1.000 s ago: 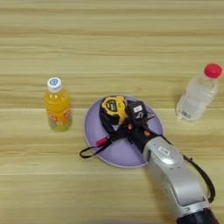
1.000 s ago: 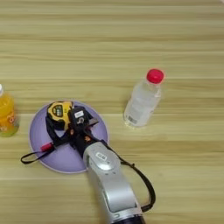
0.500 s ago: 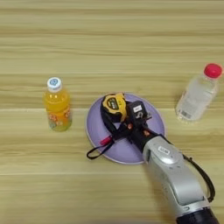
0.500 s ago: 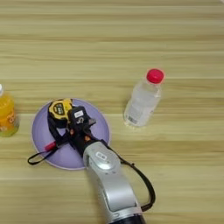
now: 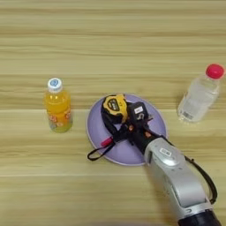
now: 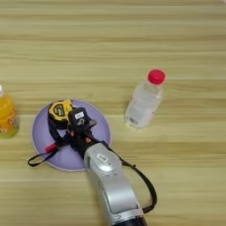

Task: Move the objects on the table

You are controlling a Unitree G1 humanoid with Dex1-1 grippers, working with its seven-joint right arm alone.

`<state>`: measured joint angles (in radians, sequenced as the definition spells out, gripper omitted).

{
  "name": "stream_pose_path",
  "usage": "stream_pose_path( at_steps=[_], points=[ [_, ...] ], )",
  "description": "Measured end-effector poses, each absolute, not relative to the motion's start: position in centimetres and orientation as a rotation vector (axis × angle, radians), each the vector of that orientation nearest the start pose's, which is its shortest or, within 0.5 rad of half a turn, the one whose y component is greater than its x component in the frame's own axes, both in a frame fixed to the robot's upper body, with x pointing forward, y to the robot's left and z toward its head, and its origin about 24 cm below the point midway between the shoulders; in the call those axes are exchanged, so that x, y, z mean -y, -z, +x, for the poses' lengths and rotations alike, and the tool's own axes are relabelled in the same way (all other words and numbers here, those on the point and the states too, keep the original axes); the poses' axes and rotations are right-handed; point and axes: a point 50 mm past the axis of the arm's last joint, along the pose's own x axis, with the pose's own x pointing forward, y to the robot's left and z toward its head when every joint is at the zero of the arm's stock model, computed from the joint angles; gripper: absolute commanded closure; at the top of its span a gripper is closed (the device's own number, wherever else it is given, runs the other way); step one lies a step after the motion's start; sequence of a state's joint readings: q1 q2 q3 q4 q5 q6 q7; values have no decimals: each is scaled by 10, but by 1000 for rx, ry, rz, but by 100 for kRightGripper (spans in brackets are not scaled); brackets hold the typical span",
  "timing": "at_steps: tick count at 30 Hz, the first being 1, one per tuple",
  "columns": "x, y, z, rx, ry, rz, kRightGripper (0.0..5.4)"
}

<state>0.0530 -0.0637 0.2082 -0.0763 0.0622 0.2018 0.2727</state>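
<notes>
counter: light wood counter (image 5: 110, 39), long horizontal grain stripes, fills both views; no room beyond it visible.
claw: black claw (image 5: 132, 128) over the lilac plate (image 5: 156, 119), silver forearm (image 5: 178, 181) coming in from the bottom right edge.
claw state: cannot tell, fingers merge with dark strap and pen.
pen: red-and-black pen (image 5: 110, 140) lies at the claw tip, red end pointing left of the claw over the plate's left part; whether it is gripped is unclear.
tape measure: yellow-black tape measure (image 5: 114, 107) on the plate, just beyond and left of the claw; its black strap (image 5: 98, 153) loops past the plate's near-left rim onto the counter.
juice bottle: orange juice bottle (image 5: 57, 106) with white cap, upright, well left of the claw, off the plate.
clear bottle: clear bottle (image 6: 143, 101) with red cap, upright, right of the claw, apart from the plate.
cable: black cable (image 6: 145, 185) loops beside the forearm.
hidden/cut off: juice bottle cut by left edge in right eye view; forearm covers the plate's near-right part; claw contact with pen or strap hard to make out.
</notes>
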Motion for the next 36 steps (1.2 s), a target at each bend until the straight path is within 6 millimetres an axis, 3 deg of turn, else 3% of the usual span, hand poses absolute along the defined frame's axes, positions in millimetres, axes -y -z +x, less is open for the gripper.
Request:
stream_pose_path(
  at_steps=[27,36],
  points=[
    [101,-36,232,-134,-475,21,124],
    [105,-53,233,-62,-461,19,124]
  ],
)
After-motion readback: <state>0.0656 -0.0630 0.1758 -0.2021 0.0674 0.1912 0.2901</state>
